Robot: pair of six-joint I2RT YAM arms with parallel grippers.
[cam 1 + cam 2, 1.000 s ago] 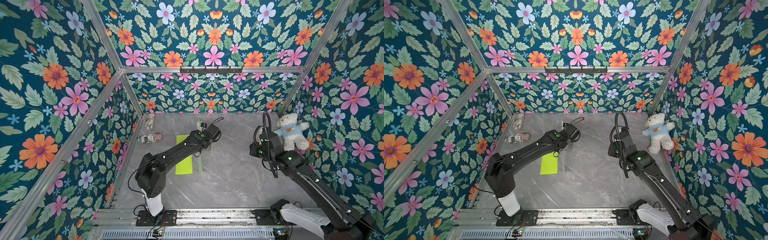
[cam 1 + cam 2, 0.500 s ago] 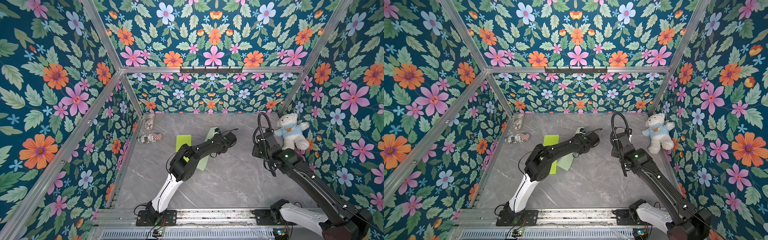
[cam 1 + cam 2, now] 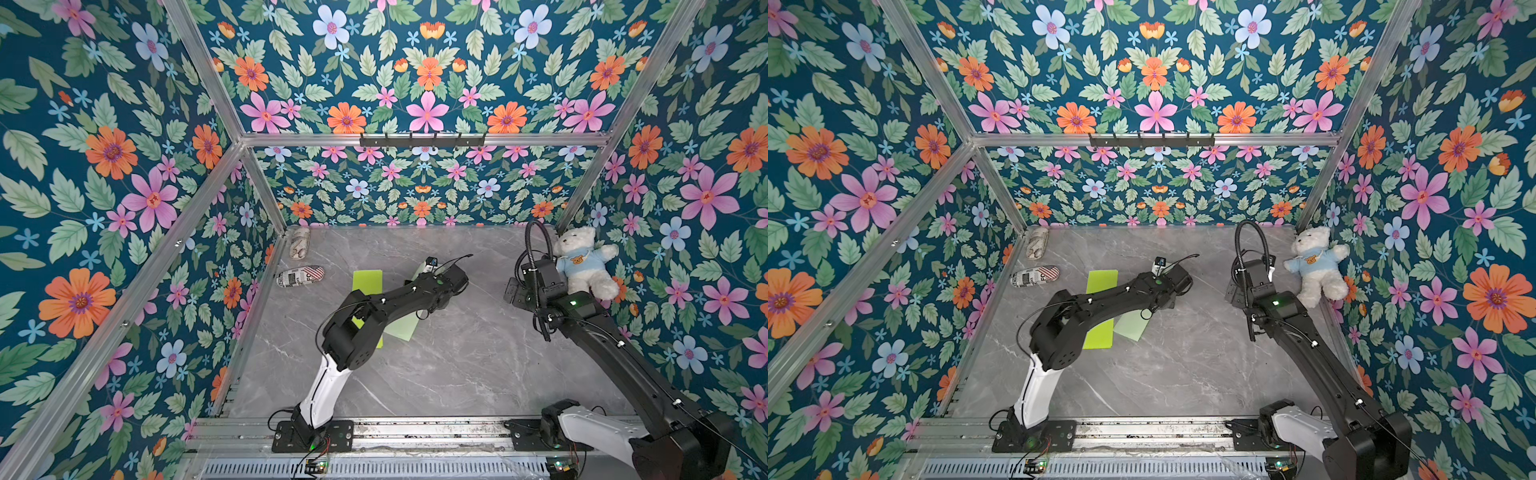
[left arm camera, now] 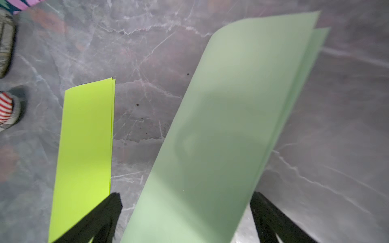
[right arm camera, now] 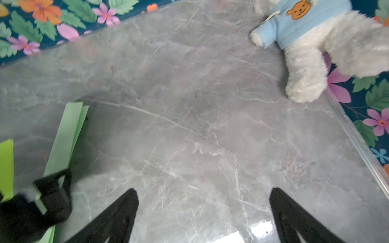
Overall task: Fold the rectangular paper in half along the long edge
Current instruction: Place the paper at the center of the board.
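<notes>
left gripper [image 4: 185, 195] is seen spread wide, nothing gripped, arm stretched out over pale green folded paper sheet [image 4: 221, 126], long axis pointed ahead of it.

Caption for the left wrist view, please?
Open left gripper straddling a loosely folded pale green paper, a folded lime paper beside it on the grey table.

Both top views are bright, sharp and evenly lit from above, with only faint, soft shadows on the desk [image 3: 457, 361] beneath the arms [image 3: 399, 295]. The left wrist view is softer: a broad shadow lies across the pale green paper [image 4: 221, 136], and the paper's far end is smeared by motion. In the right wrist view the bear [image 5: 315, 52] is blurred and stretched, and a white glare patch sits on the desk.
</notes>
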